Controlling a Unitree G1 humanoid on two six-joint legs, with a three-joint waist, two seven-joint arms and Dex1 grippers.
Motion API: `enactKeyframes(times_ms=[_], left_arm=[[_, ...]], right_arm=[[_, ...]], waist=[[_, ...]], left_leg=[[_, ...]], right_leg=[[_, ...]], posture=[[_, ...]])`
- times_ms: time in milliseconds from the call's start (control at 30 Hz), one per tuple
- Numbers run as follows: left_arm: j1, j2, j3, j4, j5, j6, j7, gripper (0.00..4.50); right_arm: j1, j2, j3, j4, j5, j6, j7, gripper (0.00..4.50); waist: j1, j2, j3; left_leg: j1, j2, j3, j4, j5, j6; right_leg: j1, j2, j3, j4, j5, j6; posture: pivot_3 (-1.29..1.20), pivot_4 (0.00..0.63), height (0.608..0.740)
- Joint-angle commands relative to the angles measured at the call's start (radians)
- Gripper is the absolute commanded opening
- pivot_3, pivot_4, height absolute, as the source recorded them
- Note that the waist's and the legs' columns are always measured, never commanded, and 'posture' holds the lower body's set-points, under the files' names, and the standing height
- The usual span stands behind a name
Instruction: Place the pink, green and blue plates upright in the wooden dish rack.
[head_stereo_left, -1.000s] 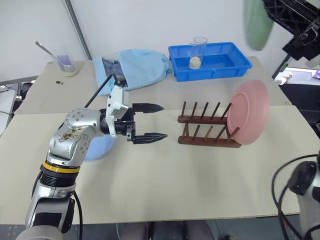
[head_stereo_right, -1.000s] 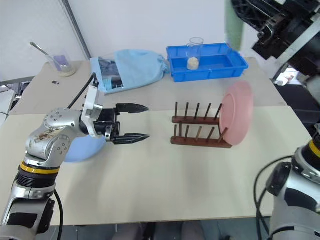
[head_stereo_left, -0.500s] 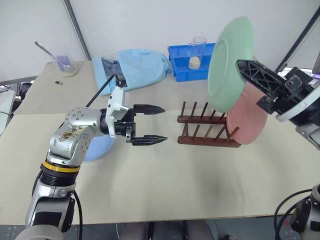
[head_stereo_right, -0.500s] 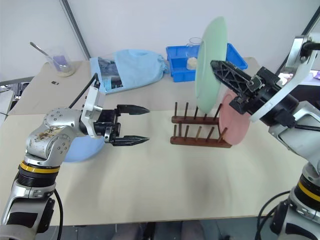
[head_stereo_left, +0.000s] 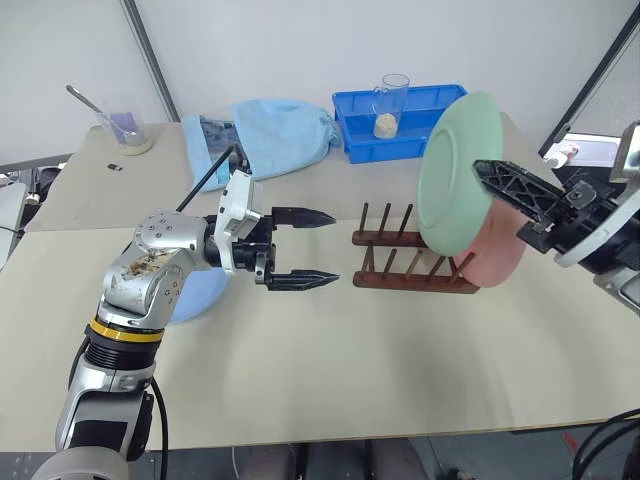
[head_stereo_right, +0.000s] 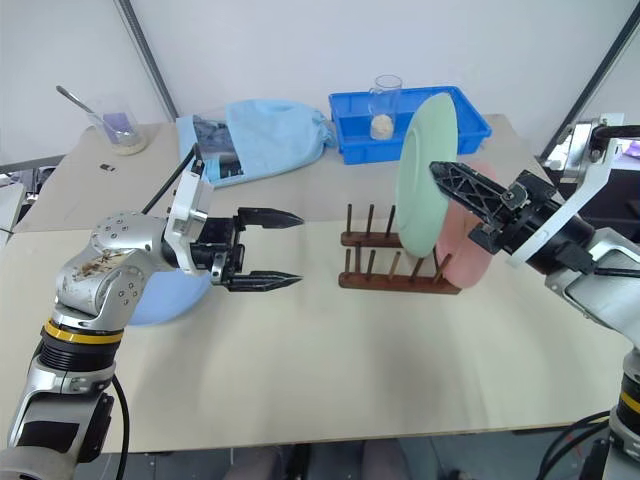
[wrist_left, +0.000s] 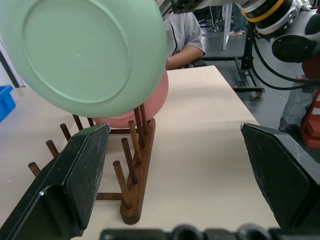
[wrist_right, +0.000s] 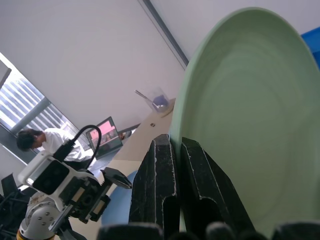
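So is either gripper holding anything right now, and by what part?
The right gripper is shut on the green plate, pinching it by the rim. The left gripper is open and holds nothing.

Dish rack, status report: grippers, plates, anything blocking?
Left gripper open, empty. Right gripper shut on green plate, above wooden dish rack. Pink plate racked. Blue plate on table. Nothing blocking.

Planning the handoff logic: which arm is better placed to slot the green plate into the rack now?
Right. The right pincer is shut on the green plate, holding it upright above the wooden dish rack beside the pink plate. The left pincer is open, empty.
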Motion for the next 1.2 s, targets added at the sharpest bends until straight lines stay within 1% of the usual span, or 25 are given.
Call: enactKeyframes(times_ms=[33,200,400,467,500,633,700,833,933,967,1100,1200], left_arm=[[-0.009,-0.003,0.001,-0.021,-0.008,-0.008,-0.007,4.5],[-0.008,-0.006,-0.001,-0.024,-0.008,-0.009,-0.011,4.5],[-0.006,-0.011,0.001,-0.025,-0.006,-0.012,-0.007,4.5],[-0.005,-0.012,0.001,-0.026,-0.006,-0.013,-0.006,4.5],[-0.005,-0.012,0.002,-0.026,-0.006,-0.013,-0.005,4.5],[-0.002,-0.011,0.007,-0.023,-0.004,-0.013,0.001,4.5],[0.003,-0.008,0.011,-0.024,-0.002,-0.013,0.006,4.5],[0.012,0.003,0.027,-0.022,-0.002,-0.007,0.026,4.5],[0.025,0.015,0.045,-0.024,0.0,0.002,0.054,4.5],[0.031,0.022,0.055,-0.026,0.001,0.011,0.073,4.5],[0.075,0.051,0.14,-0.044,-0.006,0.082,0.207,4.5],[0.126,0.05,0.223,-0.068,0.003,0.117,0.343,4.5]], right_arm=[[-0.014,-0.027,0.002,0.033,-0.021,0.005,0.044,0.06],[-0.055,-0.053,0.051,0.102,-0.071,0.03,0.077,0.06],[-0.12,-0.063,0.094,0.149,-0.119,0.059,0.078,0.06],[-0.138,-0.063,0.104,0.149,-0.146,0.059,0.071,0.8],[-0.15,-0.063,0.109,0.147,-0.17,0.055,0.062,1.04],[-0.193,-0.065,0.105,0.148,-0.25,0.049,0.043,2.4],[-0.209,-0.074,0.097,0.148,-0.294,0.051,0.044,3.15],[-0.26,-0.125,0.095,0.135,-0.422,0.04,0.125,4.45],[-0.308,-0.171,0.125,0.118,-0.522,0.039,0.235,4.48],[-0.317,-0.197,0.149,0.095,-0.566,0.033,0.301,4.48],[-0.312,-0.281,0.26,-0.023,-0.754,-0.046,0.591,4.48],[-0.313,-0.281,0.324,-0.068,-0.841,-0.1,0.737,4.48]], waist=[[0.001,0.0,0.0],[0.0,0.0,0.0],[0.002,0.0,0.0],[0.003,0.0,0.0],[0.003,0.0,0.0],[0.003,0.0,0.0],[0.004,0.0,0.0],[0.003,0.0,0.0],[0.002,0.0,0.0],[0.002,0.0,0.0],[-0.004,0.0,0.0],[-0.005,0.0,0.0]], left_leg=[[0.0,0.0,0.0,0.0,0.0,0.0],[0.0,0.0,0.0,0.0,0.0,0.0],[0.0,0.0,0.0,0.0,0.0,-0.001],[0.0,0.0,0.0,0.0,0.001,-0.002],[0.0,0.0,0.0,0.0,0.001,-0.002],[-0.001,0.0,0.0,0.0,0.002,-0.003],[-0.001,0.0,0.0,0.0,0.001,-0.003],[-0.001,0.0,0.0,0.0,0.001,-0.002],[-0.001,0.0,0.0,0.0,0.001,-0.002],[-0.001,0.0,0.0,0.0,0.001,-0.002],[-0.001,0.001,0.001,0.0,-0.001,0.001],[-0.001,0.001,0.001,0.0,-0.002,0.003]], right_leg=[[0.0,0.0,0.0,0.0,0.0,0.0],[0.0,0.0,0.0,0.0,0.0,0.0],[0.0,0.0,0.0,-0.001,0.0,0.0],[0.0,0.0,0.0,-0.001,0.0,0.0],[0.0,0.0,0.0,-0.001,0.0,0.0],[-0.001,0.0,0.0,-0.001,0.0,0.0],[-0.001,0.0,0.0,-0.001,0.0,0.0],[-0.001,0.0,0.0,-0.001,0.0,0.0],[-0.002,0.0,0.0,-0.001,0.0,0.0],[-0.002,0.0,0.0,-0.001,0.0,0.0],[-0.002,0.0,0.0,-0.001,0.0,0.0],[-0.003,0.0,0.0,-0.001,0.0,0.0]], posture=[[0.0,0.15,0.74],[0.0,0.15,0.74],[0.0,0.15,0.74],[0.0,0.15,0.74],[0.0,0.15,0.74],[0.0,0.15,0.74],[0.0,0.15,0.74],[0.0,0.15,0.74],[0.0,0.15,0.74],[0.0,0.15,0.74],[0.0,0.15,0.74],[0.0,0.15,0.74]])
